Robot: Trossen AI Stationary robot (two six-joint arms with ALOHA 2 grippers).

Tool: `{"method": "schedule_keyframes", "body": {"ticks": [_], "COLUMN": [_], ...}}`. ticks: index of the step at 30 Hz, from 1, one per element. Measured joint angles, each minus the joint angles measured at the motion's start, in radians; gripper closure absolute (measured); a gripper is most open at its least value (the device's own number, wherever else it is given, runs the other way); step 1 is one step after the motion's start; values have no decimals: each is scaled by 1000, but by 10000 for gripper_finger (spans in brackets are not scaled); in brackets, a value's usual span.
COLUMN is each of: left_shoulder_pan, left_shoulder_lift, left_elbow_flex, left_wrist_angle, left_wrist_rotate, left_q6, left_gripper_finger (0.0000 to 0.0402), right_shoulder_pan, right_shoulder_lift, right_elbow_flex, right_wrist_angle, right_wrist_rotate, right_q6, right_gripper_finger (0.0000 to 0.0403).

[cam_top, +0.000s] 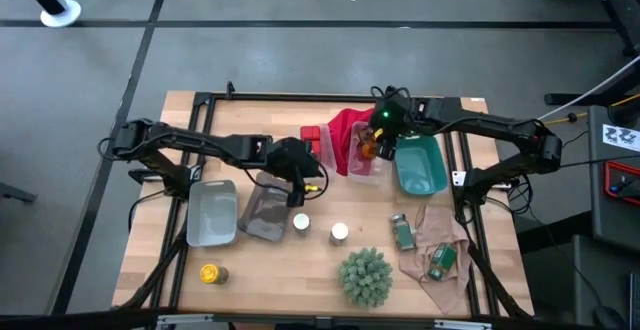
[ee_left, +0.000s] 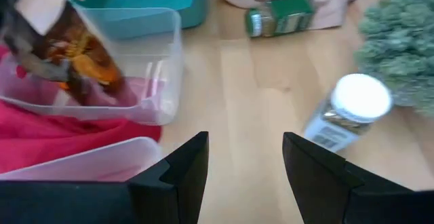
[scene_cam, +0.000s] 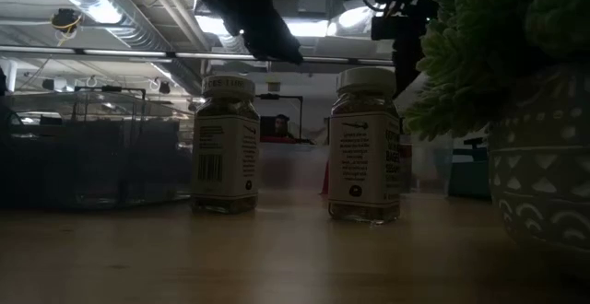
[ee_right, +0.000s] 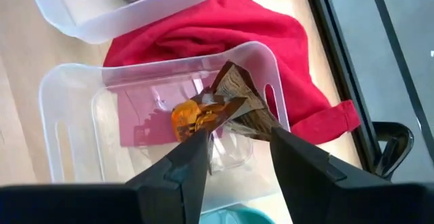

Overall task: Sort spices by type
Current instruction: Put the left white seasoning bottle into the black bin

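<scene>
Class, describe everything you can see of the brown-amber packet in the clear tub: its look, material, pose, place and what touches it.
The brown-amber packet looks like a crinkled, glossy foil or plastic pouch, dark brown with an orange patch. It is tilted, not held by the right tool, inside the clear plastic tub. Whether it touches the tub floor cannot be told. The tub lies partly on a red cloth, beside a teal bin. In the high view the packet sits near the table's far middle.
</scene>
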Motion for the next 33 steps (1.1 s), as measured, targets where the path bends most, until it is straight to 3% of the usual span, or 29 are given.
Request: {"method": "schedule_keyframes", "body": {"ticks": [4, 16, 25, 33], "left_shoulder_pan": [-24, -101, -216, -247], "left_shoulder_lift": [0, 19, 15, 58], "left_elbow_flex": [0, 0, 0, 0], "left_wrist_angle": [0, 2, -109, -158], "left_wrist_rotate": [0, -1, 0, -23], "left_q6": [-57, -155, -128, -121], "left_gripper_finger": [218, 147, 144, 144], "right_shoulder_pan": [0, 0, 0, 0], "right_shoulder_lift": [0, 0, 0, 0], "right_elbow_flex": [6, 6, 6, 5], "right_wrist_angle": [0, -9, -28, -28], "right_wrist_rotate": [0, 0, 0, 0], "right_q6": [0, 0, 0, 0], "right_gripper_finger": [242, 242, 242, 242]}}
